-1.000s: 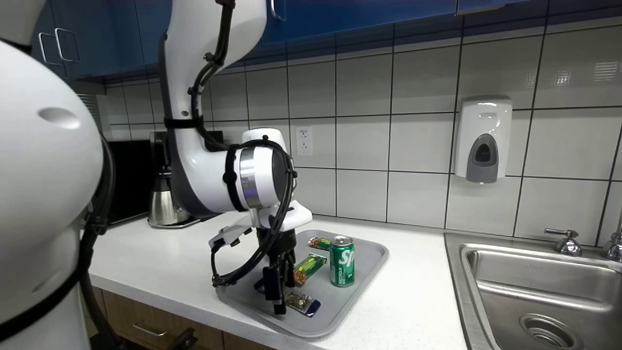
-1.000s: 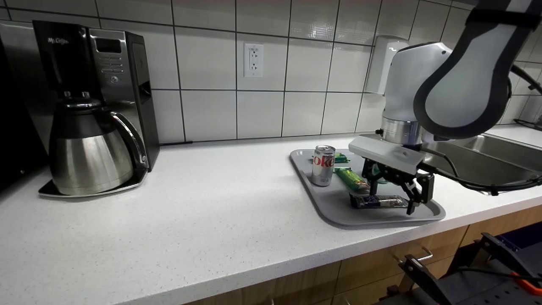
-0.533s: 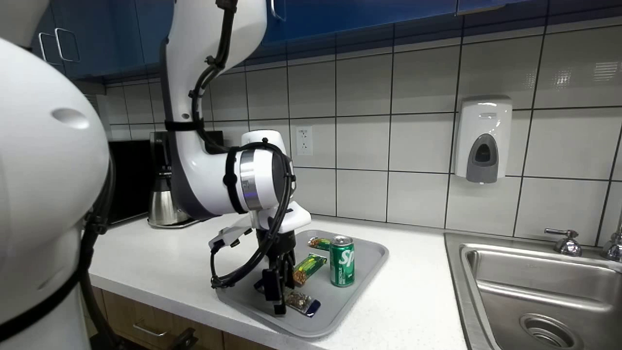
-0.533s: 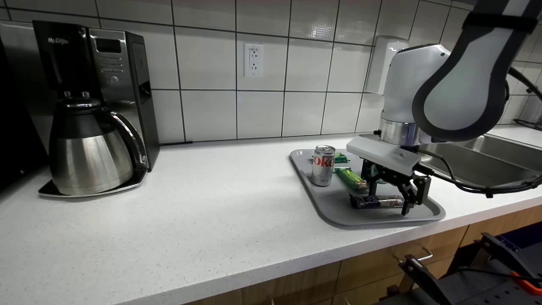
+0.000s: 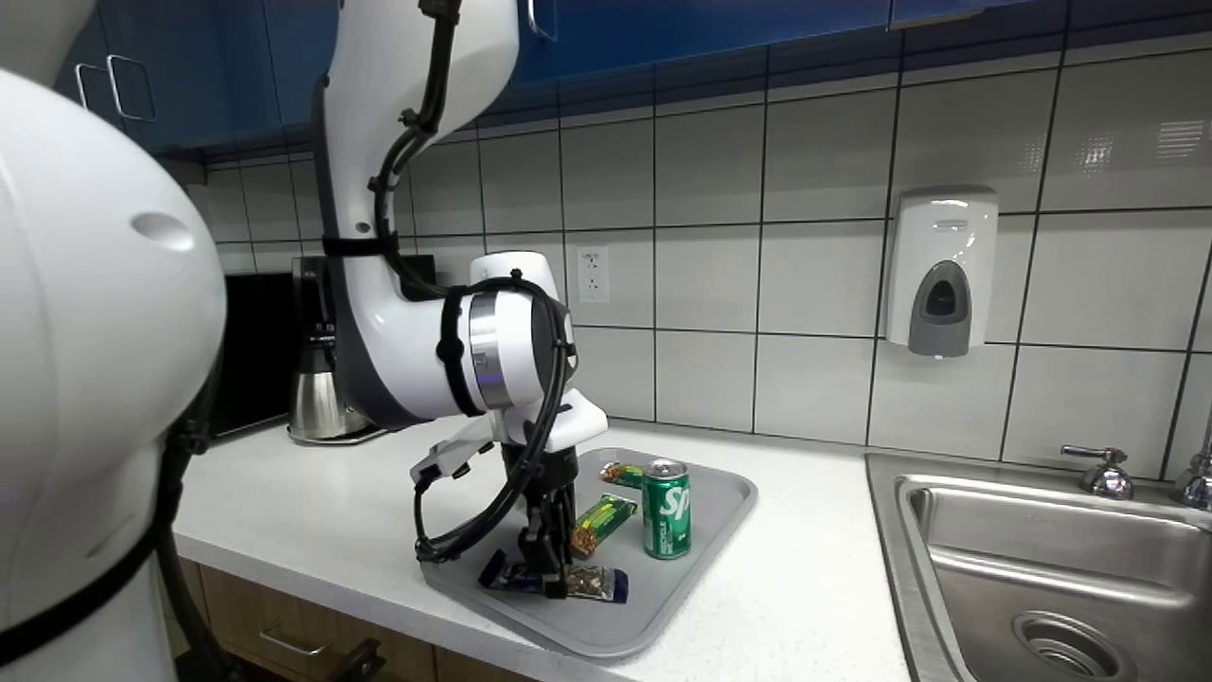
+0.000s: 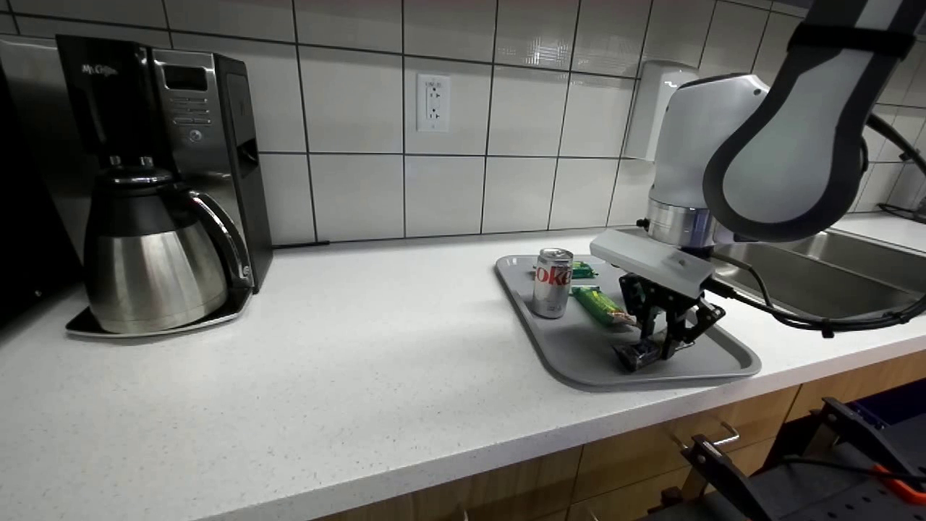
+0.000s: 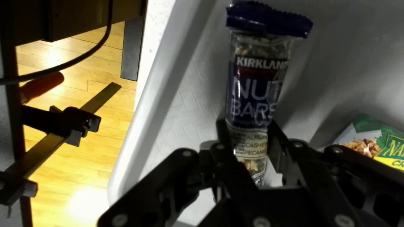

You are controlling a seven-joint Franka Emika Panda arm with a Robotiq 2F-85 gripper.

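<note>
A nut bar (image 7: 257, 91) in a dark blue and clear wrapper lies on the grey tray (image 5: 729, 502). My gripper (image 7: 247, 126) is shut on it, with one finger against each long side. In an exterior view the bar (image 5: 598, 583) sticks out on both sides of the gripper (image 5: 554, 578), low over the tray. Its dark end (image 6: 635, 355) shows beside the fingers in an exterior view. Close by lies a green-wrapped bar (image 5: 603, 523), whose corner (image 7: 388, 142) enters the wrist view. Behind it is another green bar (image 5: 622, 475).
A green Sprite can (image 5: 667, 509) and a silver Coke can (image 6: 552, 284) stand upright on the tray. A coffee maker (image 6: 210, 130) with a steel carafe (image 6: 155, 268) stands on the counter (image 6: 376, 362). The sink (image 5: 1051, 568) lies past the tray, near a wall soap dispenser (image 5: 942, 270).
My gripper has gone from open to shut, its fingers coming together on the nut bar. The bar has turned and shifted slightly on the tray. The arm has barely moved.
</note>
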